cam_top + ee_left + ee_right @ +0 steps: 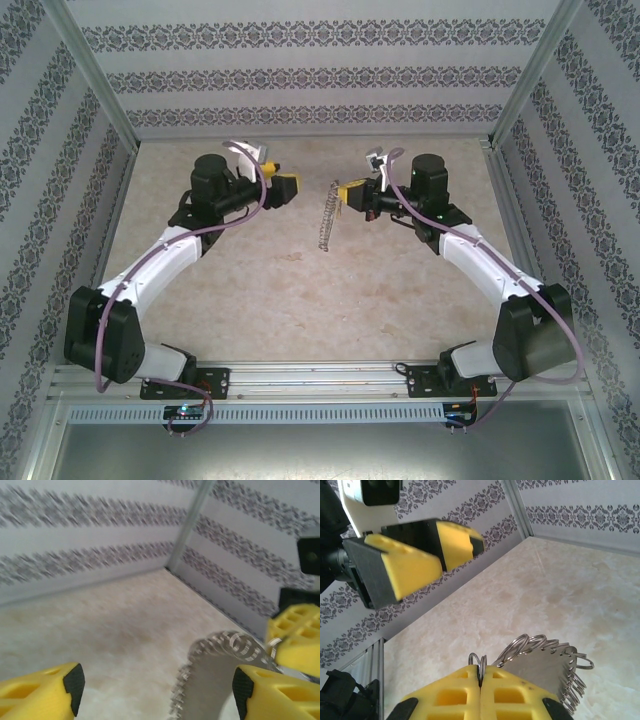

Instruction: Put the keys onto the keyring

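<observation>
The keyring (324,226) is a grey metal piece edged with several small coiled rings, and it hangs in the air above the middle of the table. My right gripper (347,195) is shut on one of its small rings (481,664), with the rest of the keyring (551,669) fanning out to the right of the fingers. My left gripper (286,187) hovers just left of it, open and holding nothing. In the left wrist view the keyring (216,672) curves up between the spread fingertips (75,681), nearer the right one. No key is in view.
The beige marbled tabletop (250,290) is boxed in by patterned walls with metal corner posts (520,75). The two grippers face each other closely at the far middle. My left gripper's yellow fingers (407,565) sit top left in the right wrist view.
</observation>
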You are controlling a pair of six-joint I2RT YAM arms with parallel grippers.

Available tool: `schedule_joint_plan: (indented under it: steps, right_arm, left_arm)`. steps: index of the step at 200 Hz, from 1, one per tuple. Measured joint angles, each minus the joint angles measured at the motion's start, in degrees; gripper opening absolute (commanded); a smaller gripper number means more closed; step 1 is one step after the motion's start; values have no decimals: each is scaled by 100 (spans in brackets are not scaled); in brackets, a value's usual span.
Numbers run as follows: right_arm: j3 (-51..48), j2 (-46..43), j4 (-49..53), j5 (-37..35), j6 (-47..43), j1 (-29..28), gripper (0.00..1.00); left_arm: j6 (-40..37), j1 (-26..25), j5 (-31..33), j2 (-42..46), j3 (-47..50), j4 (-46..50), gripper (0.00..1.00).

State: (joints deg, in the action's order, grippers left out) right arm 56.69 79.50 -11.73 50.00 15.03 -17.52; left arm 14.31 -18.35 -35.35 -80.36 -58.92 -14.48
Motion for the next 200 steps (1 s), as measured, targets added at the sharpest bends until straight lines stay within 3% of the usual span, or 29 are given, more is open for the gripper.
schedule_joint_plan:
  steps: [27,93,200]
  right_arm:
    - [-131,-37,11,-122,0,-42,0]
    - [-302,-219,81,-262,-2,-188,0]
    - [-363,-254,81,-260,-2,-339,0]
  left_arm:
    - [155,-291,-391,-59,33,181,56]
    - [1180,-481,-1340,-387,529,-614,38]
    - [2337,-507,-1821,-833,535,-2127,38]
